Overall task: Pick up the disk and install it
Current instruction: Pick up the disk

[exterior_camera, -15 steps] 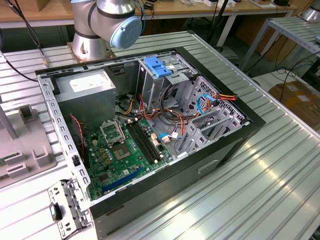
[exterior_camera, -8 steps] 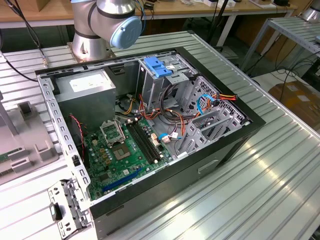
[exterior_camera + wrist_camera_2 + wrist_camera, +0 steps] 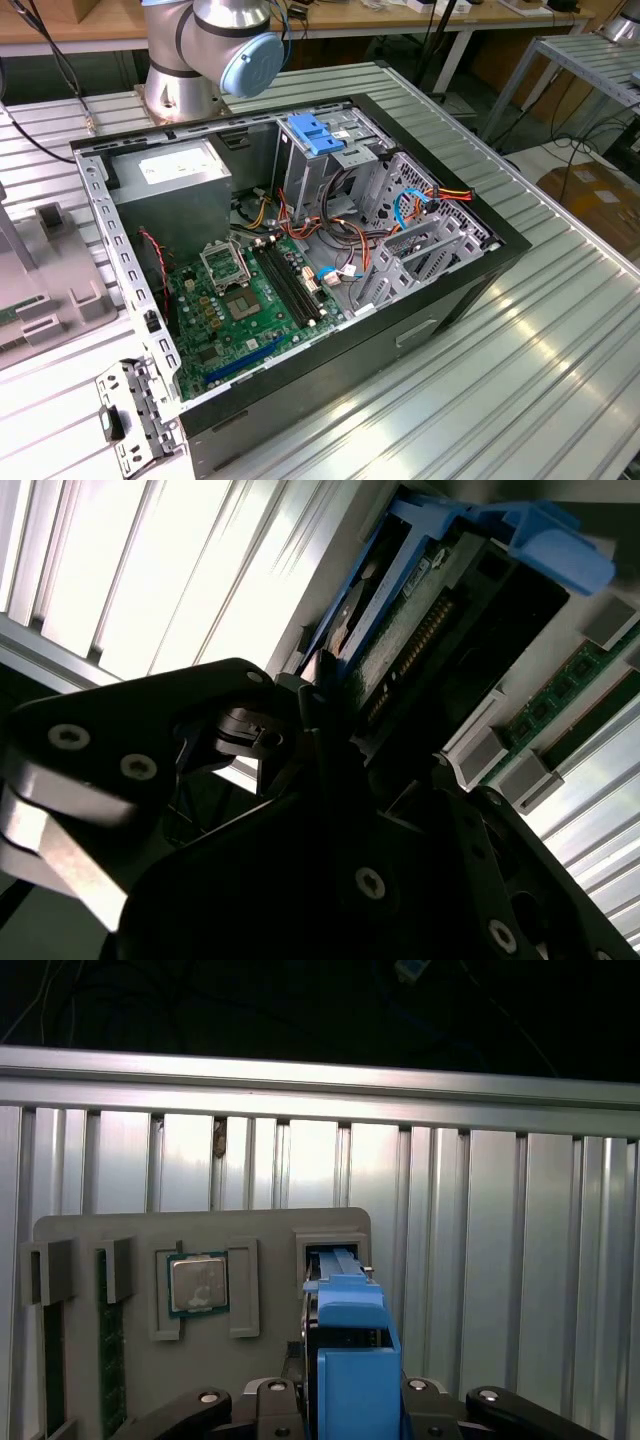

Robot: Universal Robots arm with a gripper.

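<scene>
In both wrist views my gripper [image 3: 345, 1392] [image 3: 385, 730] is shut on the disk [image 3: 350, 1335] [image 3: 440, 610]. The disk is a drive clipped in a blue plastic carrier frame and stands on edge between my dark fingers [image 3: 272, 1398]. In the second wrist view its green circuit board and a row of contacts face the camera. The far end of the disk reaches a rectangular slot [image 3: 330, 1245] in a grey holder tray [image 3: 200, 1235]; whether it still sits in that slot I cannot tell.
The holder tray also carries a processor chip [image 3: 198, 1283] and memory sticks [image 3: 110, 1330] [image 3: 570, 690], on a ribbed aluminium table [image 3: 500, 1260]. In the exterior view the open computer case [image 3: 480, 275] lies flat, with a blue bracket [image 3: 315, 132] atop its metal drive cage and the arm's base [image 3: 215, 50] behind.
</scene>
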